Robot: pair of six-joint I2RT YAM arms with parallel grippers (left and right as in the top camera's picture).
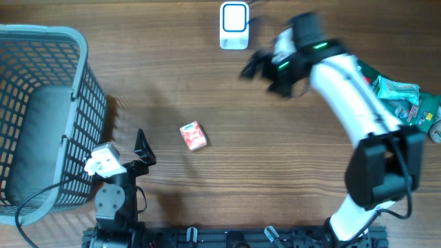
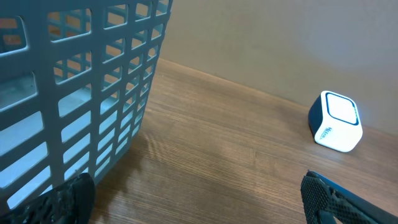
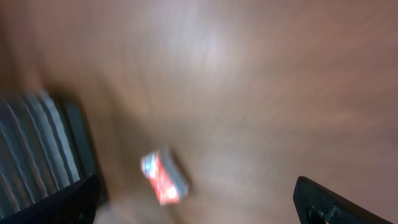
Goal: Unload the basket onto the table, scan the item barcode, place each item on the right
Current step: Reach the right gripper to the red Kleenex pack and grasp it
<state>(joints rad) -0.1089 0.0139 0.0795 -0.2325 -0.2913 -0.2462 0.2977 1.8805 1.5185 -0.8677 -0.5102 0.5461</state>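
The small red box lies on the open table, clear of basket and scanner. Left gripper and right gripper: jaws spread wide, empty.

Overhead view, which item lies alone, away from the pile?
The small red box, alone in the middle; the other packets are heaped at the right edge of the view.
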